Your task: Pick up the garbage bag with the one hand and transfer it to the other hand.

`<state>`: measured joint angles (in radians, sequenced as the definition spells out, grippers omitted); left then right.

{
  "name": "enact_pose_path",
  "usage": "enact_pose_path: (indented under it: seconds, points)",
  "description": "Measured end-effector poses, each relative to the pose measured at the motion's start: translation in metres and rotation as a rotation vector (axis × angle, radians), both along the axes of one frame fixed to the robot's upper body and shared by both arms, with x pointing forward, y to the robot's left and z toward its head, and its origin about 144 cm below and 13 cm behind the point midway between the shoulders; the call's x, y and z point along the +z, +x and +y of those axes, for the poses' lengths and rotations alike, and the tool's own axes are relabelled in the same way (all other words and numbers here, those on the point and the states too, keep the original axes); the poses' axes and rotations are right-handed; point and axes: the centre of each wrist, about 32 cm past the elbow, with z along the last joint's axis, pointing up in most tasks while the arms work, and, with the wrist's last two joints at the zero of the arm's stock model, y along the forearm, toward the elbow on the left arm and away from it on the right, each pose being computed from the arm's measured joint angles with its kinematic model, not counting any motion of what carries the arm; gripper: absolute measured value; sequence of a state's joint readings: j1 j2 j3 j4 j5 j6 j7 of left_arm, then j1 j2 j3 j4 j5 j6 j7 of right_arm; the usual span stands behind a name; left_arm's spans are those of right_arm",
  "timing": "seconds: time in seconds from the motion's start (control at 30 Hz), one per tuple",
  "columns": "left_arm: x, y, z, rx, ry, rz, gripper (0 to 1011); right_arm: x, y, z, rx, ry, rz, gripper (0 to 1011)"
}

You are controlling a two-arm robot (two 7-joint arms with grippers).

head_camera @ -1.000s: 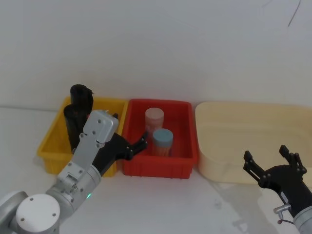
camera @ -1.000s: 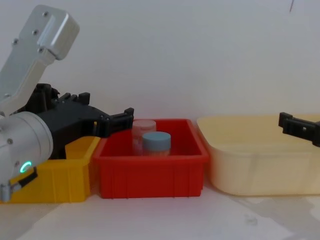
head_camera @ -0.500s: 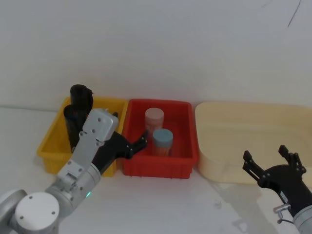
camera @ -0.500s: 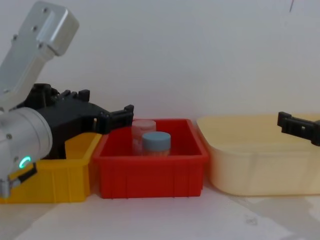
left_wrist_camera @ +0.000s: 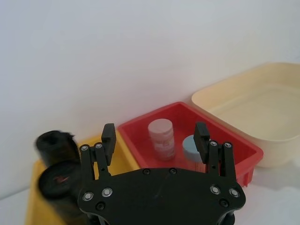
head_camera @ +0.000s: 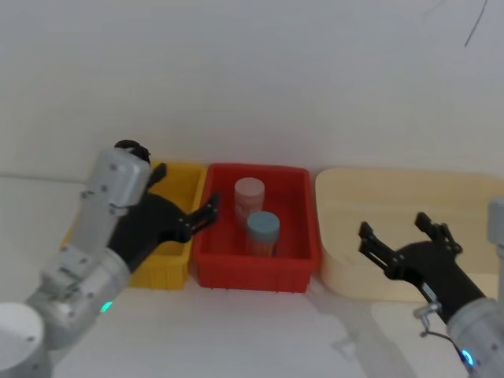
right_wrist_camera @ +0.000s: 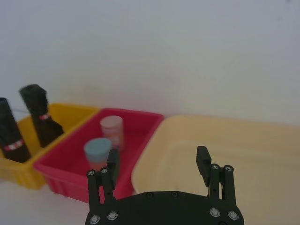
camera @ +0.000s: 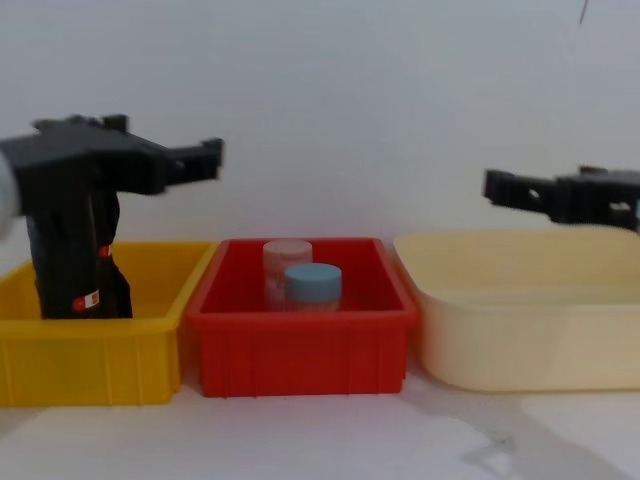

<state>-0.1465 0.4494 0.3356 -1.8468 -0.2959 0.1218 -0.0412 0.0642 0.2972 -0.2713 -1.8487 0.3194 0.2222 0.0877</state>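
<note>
**Containers, 3.** They sit in a row on the white tabletop against a white wall. The yellow bin is at the left and the red bin in the middle. The cream tub is at the right and is the largest. Each sits just beside its neighbour.

**Black rolls, 2.** Both stand upright in the yellow bin.
- The garbage bag is straight and smooth, with a red-and-white label low on its side. It stands on the robot's side of the bin.
- The second roll is lumpy and flared at the base, with its label higher up. It stands just behind the first, toward the wall.

**Jars, 2.** Both stand upright in the red bin.
- The pale-lidded jar is toward the back.
- The blue-lidded jar is just in front of it. Whether the two touch cannot be told.

**Hands, 2.**
- The left hand is on the arm with the green-teal light. It is raised above the right end of the yellow bin, fingertips reaching toward the red bin's left wall. Its fingers are spread wide and hold nothing. The garbage bag stands to one side of the fingers, outside them.
- The right hand is on the arm with the blue light. It is raised over the near left part of the cream tub, fingers spread wide and empty. It is well apart from the left hand.
</note>
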Motion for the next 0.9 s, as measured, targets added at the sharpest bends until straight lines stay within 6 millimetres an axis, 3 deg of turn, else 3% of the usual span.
enact_pose_path:
  seconds: [0.5,0.7,0.9]
  points:
    - [0.022,-0.055,0.059,0.105,-0.067,0.042,1001,0.044,0.012,0.045,0.092,-0.010,0.013,1001]
    - [0.020,-0.064,0.076,0.126,-0.094,0.068,1001,0.054,0.023,0.060,0.128,-0.023,0.016,1001]
    - [0.013,-0.060,0.087,0.148,-0.113,0.092,1001,0.062,0.038,0.077,0.171,-0.041,0.019,1001]
